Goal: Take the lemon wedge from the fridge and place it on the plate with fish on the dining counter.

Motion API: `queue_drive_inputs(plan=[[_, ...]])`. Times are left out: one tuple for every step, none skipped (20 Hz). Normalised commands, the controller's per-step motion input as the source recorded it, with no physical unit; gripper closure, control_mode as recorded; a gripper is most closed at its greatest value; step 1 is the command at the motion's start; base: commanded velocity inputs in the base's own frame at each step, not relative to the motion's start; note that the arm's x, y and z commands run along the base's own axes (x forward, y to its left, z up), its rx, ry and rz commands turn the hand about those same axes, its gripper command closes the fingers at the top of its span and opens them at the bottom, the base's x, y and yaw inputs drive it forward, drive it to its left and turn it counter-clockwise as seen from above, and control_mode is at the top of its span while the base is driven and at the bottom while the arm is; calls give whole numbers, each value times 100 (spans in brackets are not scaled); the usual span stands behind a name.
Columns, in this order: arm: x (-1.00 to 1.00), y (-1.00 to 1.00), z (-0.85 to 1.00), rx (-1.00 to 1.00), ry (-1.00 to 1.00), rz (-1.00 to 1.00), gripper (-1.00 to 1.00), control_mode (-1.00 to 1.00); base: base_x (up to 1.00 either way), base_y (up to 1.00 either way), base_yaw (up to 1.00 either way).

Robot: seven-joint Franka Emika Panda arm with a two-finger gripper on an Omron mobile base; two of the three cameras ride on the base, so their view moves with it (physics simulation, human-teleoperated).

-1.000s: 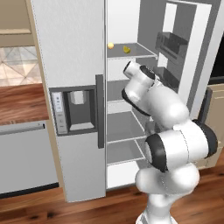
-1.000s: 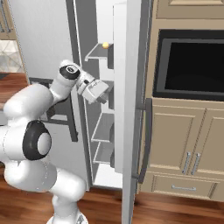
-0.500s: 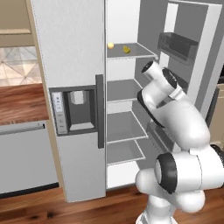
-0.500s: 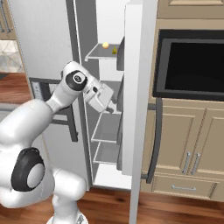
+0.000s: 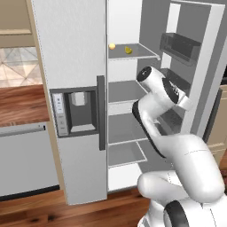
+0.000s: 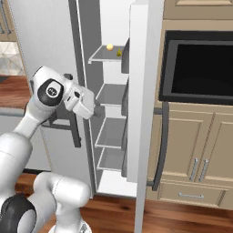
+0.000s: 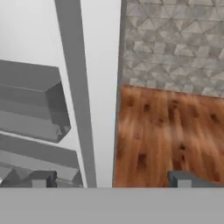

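The fridge (image 5: pixel 75 57) stands with its right door swung wide, shelves bare but for the top one. There, at upper centre of the left base view, the lemon wedge (image 5: pixel 128 50) lies beside a round pale fruit (image 5: pixel 112 46). The pincer (image 7: pixel 111 178) hangs released, well below; a rising reach could snag the shelf edge or take the wrong fruit.
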Motion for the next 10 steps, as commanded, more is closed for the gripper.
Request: queue_drive_inputs(plan=[[-69,76,49,-6,0,52,-100,-100,0,0,0],[-75,84,39,-8,0,50,-100,-100,0,0,0],[-63,84,31,-4,3,50,-100,-100,0,0,0],[-59,81,22,0,11,50,-100,-100,0,0,0],[-49,74,7,0,17,52,-100,-100,0,0,0],[-46,61,1,0,19,53,-100,-100,0,0,0],[-38,65,0,0,24,47,-100,-100,0,0,0],[-31,40,0,8,25,47,-100,-100,0,0,0],[-29,26,0,13,25,49,-100,-100,0,0,0],[-26,8,0,17,25,53,-100,-100,0,0,0]])
